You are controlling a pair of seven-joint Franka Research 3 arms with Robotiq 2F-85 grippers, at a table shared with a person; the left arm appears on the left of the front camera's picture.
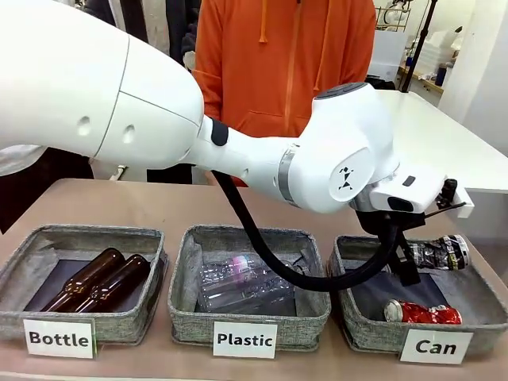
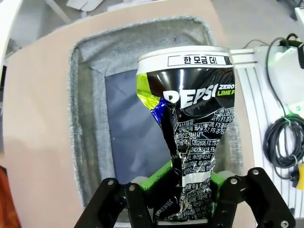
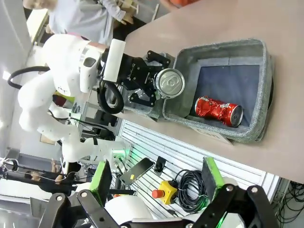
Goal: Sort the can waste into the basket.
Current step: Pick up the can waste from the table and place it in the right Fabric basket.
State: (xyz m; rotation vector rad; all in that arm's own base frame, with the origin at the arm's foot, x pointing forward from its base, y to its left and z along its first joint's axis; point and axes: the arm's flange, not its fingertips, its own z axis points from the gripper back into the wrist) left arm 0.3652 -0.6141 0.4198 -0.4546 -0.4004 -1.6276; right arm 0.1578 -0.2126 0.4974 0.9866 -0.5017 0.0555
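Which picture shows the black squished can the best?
The left wrist view: the black can is close up, clamped between the left gripper's green pads, its print readable. The front view shows it small above the Can basket. The right wrist view shows mainly its round end.

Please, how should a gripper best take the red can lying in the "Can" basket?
Probably grip the red can across its crumpled middle, coming from straight above. It lies on its side on the basket floor near the front wall, so walls block a sideways approach.
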